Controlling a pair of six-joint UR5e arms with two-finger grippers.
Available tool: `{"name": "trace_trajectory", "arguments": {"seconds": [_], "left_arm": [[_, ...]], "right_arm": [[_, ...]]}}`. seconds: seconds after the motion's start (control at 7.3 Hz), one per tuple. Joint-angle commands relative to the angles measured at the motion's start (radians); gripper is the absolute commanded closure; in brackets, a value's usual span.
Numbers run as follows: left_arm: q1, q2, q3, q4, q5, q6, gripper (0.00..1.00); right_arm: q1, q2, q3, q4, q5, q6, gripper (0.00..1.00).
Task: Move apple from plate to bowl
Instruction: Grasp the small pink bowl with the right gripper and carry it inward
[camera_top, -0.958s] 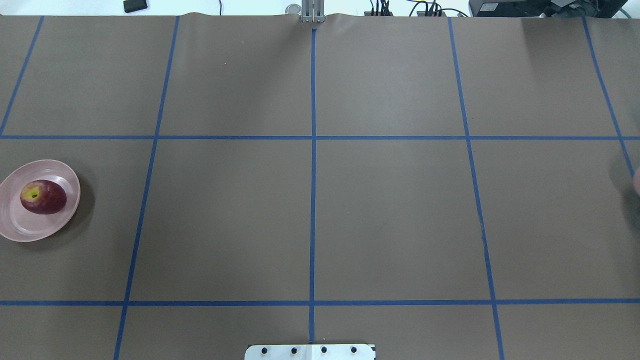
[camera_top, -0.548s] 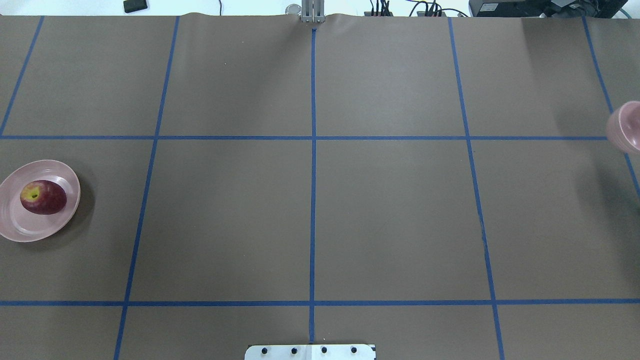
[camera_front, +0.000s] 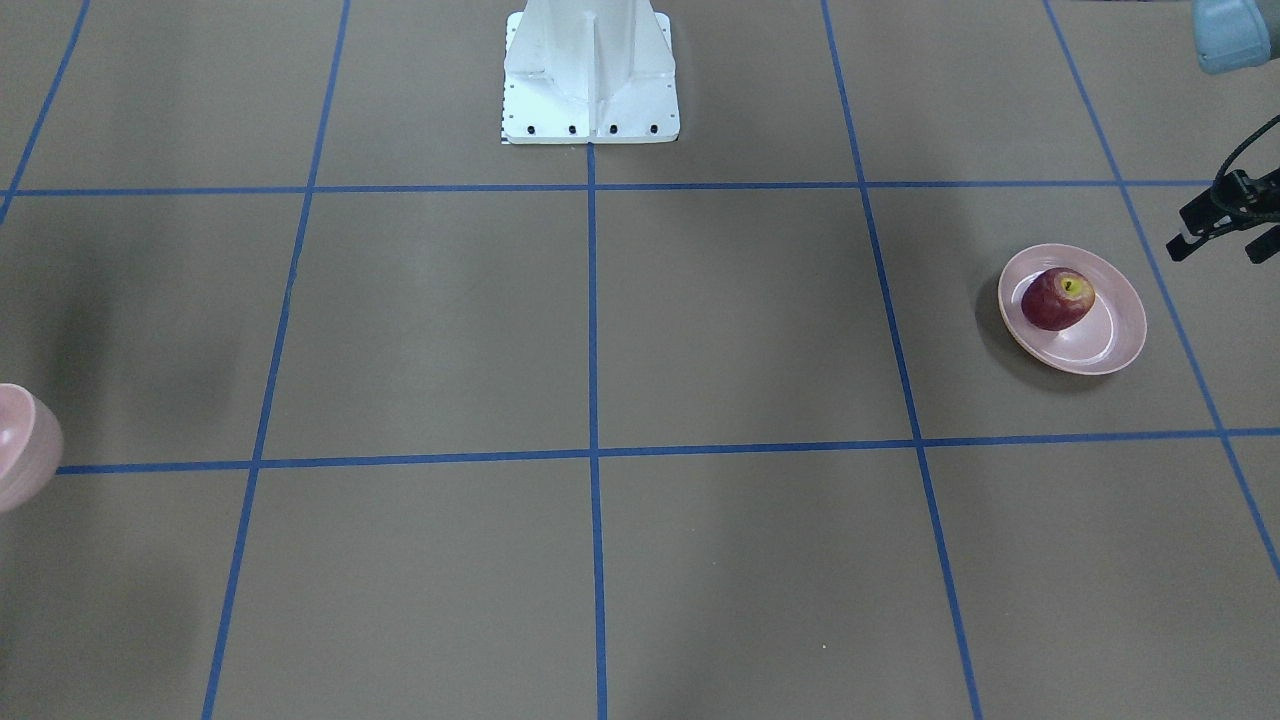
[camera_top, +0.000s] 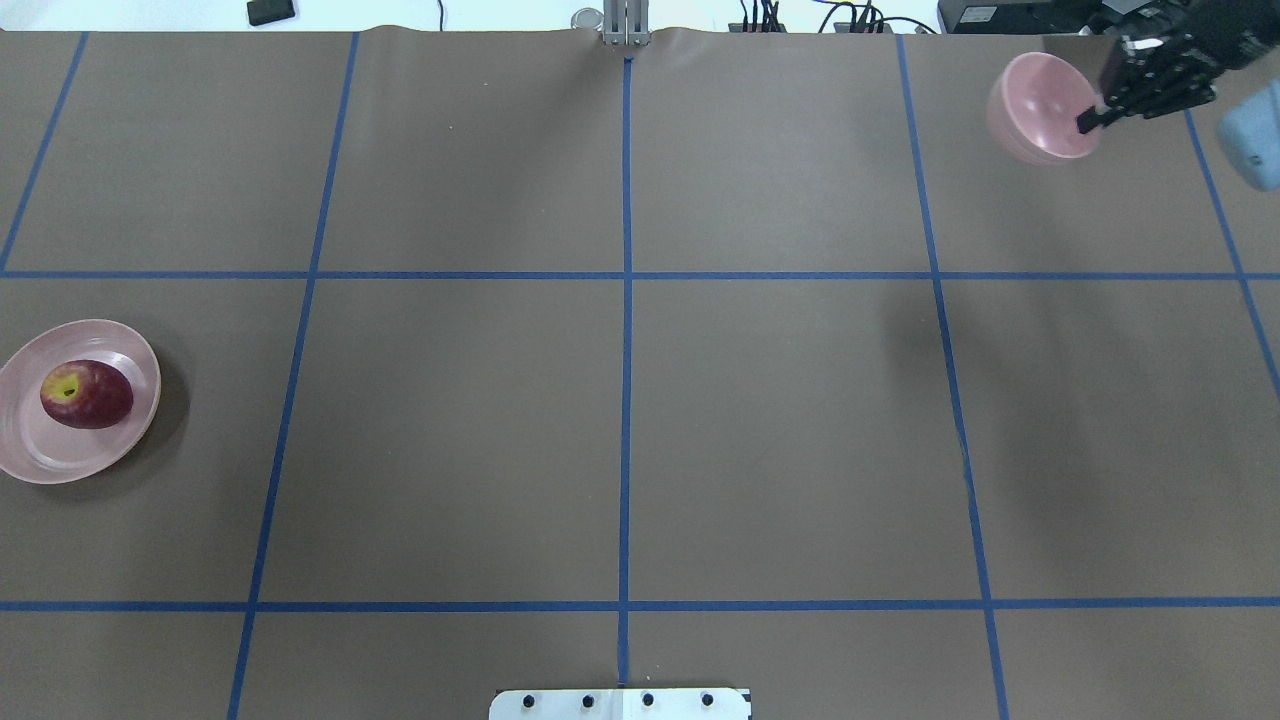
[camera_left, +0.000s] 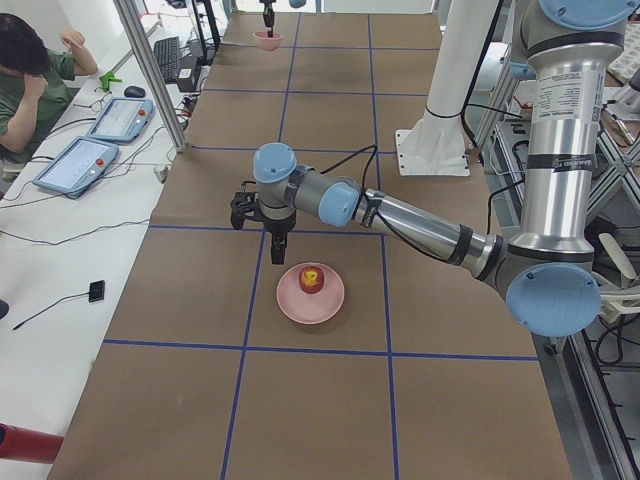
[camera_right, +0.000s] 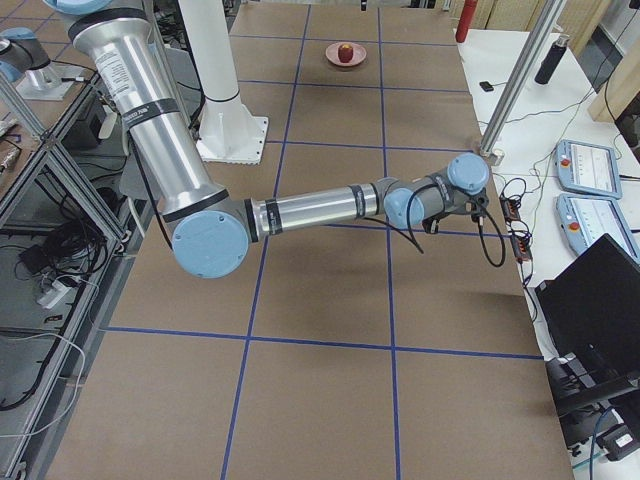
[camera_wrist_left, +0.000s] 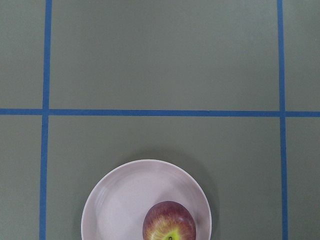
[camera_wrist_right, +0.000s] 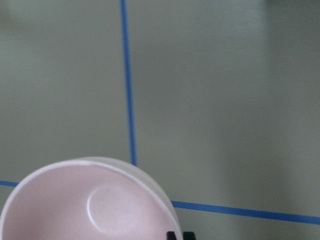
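Observation:
The dark red apple lies on the shallow pink plate at the table's left edge; it also shows in the front view and the left wrist view. My left gripper hangs open and empty above the table just beside the plate, not touching it. My right gripper is shut on the rim of the small deep pink bowl and holds it in the air over the far right of the table. The bowl is empty.
Blue tape lines divide the brown table cover into squares. The white robot base stands at the middle of the near edge. An operator and tablets are beside the table's far side. Cables and boxes line the far edge.
The bowl has come in from the overhead view's right edge and moved up and left, with my right gripper now in view holding it. Apple and plate have not moved.

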Motion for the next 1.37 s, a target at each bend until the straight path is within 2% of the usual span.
{"name": "trace_trajectory", "arguments": {"seconds": [0.0, 0.27, 0.68, 0.96, 1.23], "left_arm": [[0.000, 0.002, -0.006, 0.001, -0.005, -0.001, 0.02], [0.000, 0.002, -0.006, 0.001, -0.005, -0.001, 0.02], [0.000, 0.004, 0.000, 0.001, -0.003, -0.001, 0.02], [0.000, 0.005, 0.003, 0.001, -0.001, -0.001, 0.02], [-0.001, 0.005, 0.003, 0.003, -0.001, -0.001, 0.02]], "right_arm": [[-0.222, 0.141, 0.057, 0.002, -0.132, 0.284, 1.00], [-0.368, 0.225, 0.039, 0.008, -0.292, 0.329, 1.00], [-0.488, 0.338, -0.076, 0.016, -0.407, 0.355, 1.00], [-0.537, 0.376, -0.132, 0.043, -0.462, 0.363, 1.00], [-0.562, 0.375, -0.162, 0.075, -0.467, 0.365, 1.00]]}}
